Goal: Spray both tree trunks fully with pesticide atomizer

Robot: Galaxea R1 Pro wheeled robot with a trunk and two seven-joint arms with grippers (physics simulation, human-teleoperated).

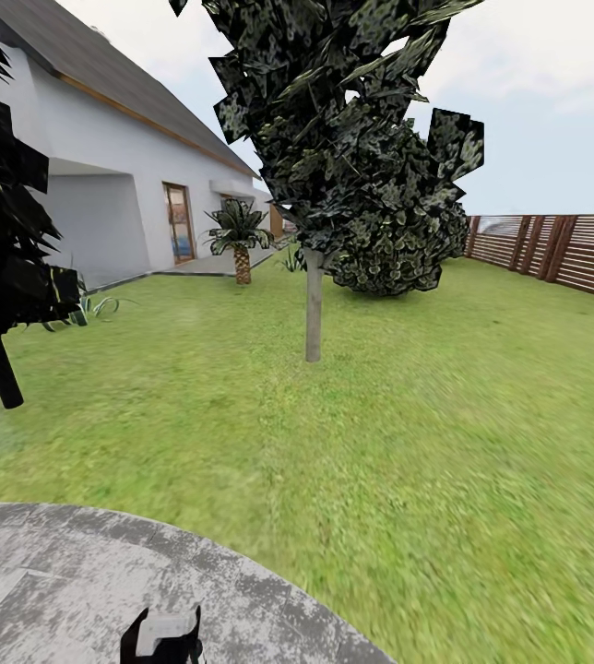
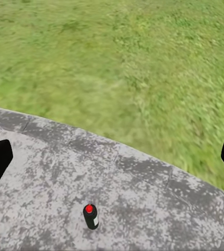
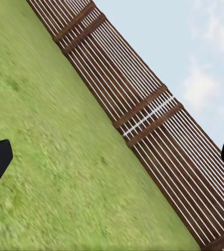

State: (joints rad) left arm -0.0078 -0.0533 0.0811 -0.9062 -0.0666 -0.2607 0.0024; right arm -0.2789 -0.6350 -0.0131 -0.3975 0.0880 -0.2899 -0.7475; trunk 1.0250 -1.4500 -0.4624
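Note:
The pesticide atomizer [image 2: 91, 216] stands on a grey stone slab [image 2: 49, 172], seen from above in the left wrist view: small, black, white label, red nozzle tip. My left gripper [image 2: 113, 159] hovers well above it, open, with nothing between its fingers. One tree [image 1: 334, 120] stands mid-lawn ahead, and its straight grey tree trunk [image 1: 314, 304] is bare. My right gripper [image 3: 113, 159] is open and empty, facing the lawn and the wooden fence [image 3: 143, 110]. A black and grey part of my left arm [image 1: 163, 636] pokes in at the head view's bottom edge.
The stone slab [image 1: 76, 581] lies at my feet, with lawn [image 1: 445, 443] beyond. A dark conifer [image 1: 2, 231] stands at the left, before the white house [image 1: 103, 157]. A palm-like plant [image 1: 240, 240] and a round bush [image 1: 398, 249] stand farther back. The slat fence [image 1: 564, 249] runs along the right.

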